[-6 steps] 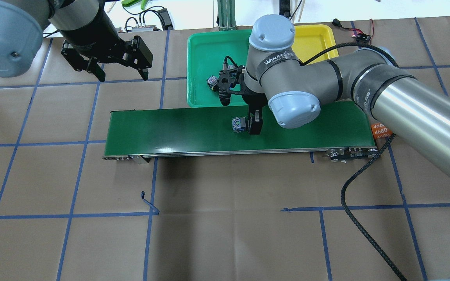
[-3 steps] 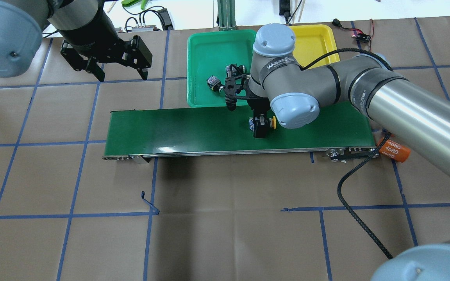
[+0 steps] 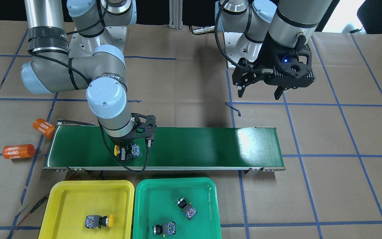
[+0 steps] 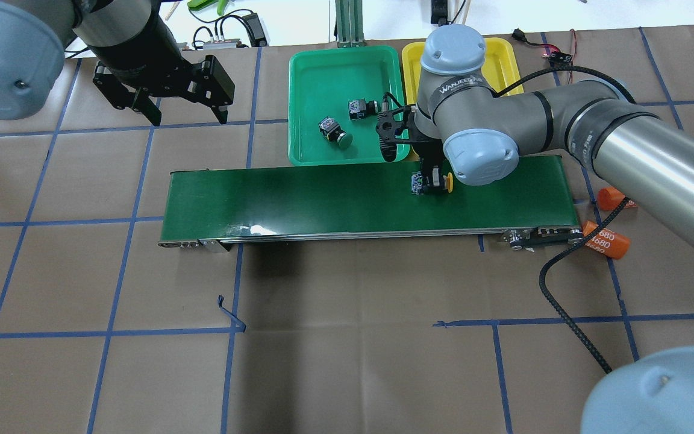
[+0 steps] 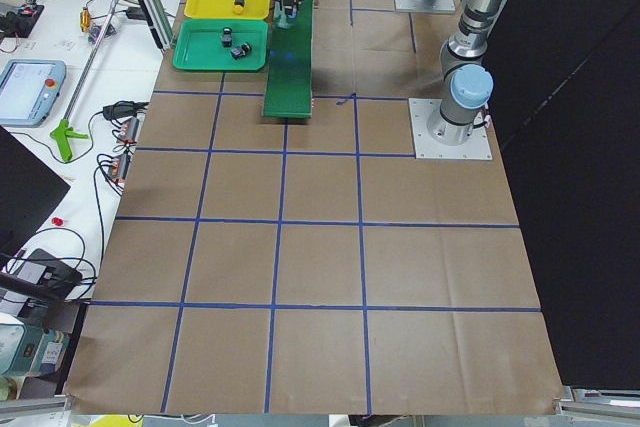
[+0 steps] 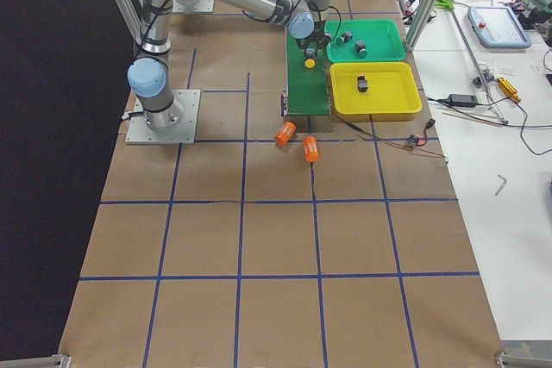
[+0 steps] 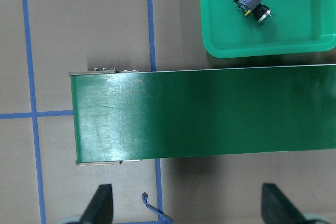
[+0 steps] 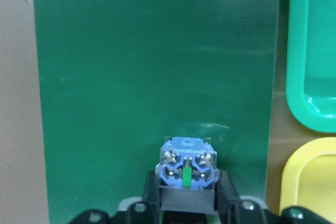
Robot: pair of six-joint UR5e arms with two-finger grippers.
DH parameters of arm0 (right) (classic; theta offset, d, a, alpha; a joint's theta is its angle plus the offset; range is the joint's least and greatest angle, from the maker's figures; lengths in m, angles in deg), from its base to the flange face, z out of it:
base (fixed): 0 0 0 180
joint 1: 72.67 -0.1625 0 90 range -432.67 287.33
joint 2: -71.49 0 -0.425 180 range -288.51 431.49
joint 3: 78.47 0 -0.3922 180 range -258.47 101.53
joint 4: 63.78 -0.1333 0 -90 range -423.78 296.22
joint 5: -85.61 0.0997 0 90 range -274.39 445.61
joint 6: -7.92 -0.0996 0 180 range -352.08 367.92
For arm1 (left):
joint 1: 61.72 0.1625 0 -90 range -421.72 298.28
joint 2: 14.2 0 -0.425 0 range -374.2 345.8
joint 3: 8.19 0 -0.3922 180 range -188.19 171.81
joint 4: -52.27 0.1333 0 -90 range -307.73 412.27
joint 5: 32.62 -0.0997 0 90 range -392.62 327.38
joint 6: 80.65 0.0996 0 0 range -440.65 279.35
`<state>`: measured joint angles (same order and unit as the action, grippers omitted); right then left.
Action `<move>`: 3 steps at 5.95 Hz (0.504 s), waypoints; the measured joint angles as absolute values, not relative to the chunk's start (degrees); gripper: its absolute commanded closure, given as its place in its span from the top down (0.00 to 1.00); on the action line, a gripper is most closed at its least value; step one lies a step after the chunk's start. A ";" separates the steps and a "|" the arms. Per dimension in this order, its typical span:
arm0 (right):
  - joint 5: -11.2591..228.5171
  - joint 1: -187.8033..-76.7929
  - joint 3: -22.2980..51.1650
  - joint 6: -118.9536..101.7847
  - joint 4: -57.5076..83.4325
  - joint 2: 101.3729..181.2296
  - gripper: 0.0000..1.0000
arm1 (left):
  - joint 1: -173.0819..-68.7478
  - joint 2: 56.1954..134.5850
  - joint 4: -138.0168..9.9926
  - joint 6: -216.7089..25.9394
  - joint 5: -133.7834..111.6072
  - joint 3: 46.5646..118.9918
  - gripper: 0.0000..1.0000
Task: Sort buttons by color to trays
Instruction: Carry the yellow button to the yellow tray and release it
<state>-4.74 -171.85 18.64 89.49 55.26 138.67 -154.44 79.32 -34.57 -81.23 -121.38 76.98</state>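
My right gripper (image 4: 431, 182) is closing on a yellow-capped button (image 3: 124, 152) on the dark-green conveyor belt (image 4: 293, 199), near the belt's edge beside the trays. The right wrist view shows the button's blue-and-grey body (image 8: 187, 169) between the fingers. The yellow tray (image 3: 78, 196) holds one yellow button (image 3: 99, 221). The green tray (image 3: 164, 189) holds two green buttons (image 3: 186, 207) (image 3: 164, 229). My left gripper (image 4: 190, 119) is open and empty, high above the table beyond the belt's other end.
Two orange cylinders marked 4680 (image 4: 609, 240) (image 4: 615, 196) lie on the table at the belt's right end. A black cable (image 4: 564, 301) runs from the right arm across the table. Wires and small devices lie behind the trays.
My right gripper has followed the button on the belt to the right, come down and begun to close on it. The left arm has not moved.
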 measured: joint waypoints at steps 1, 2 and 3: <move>-5.52 -170.40 18.65 91.11 54.88 138.80 0.18 | -154.42 79.31 -34.57 -81.19 -121.39 76.98 0.99; -6.78 -168.73 18.48 93.18 54.70 139.26 0.18 | -154.39 79.31 -34.57 -81.19 -121.39 76.97 0.99; -7.97 -167.20 18.04 94.86 54.00 140.73 0.18 | -154.37 79.31 -34.57 -81.18 -121.39 76.97 0.99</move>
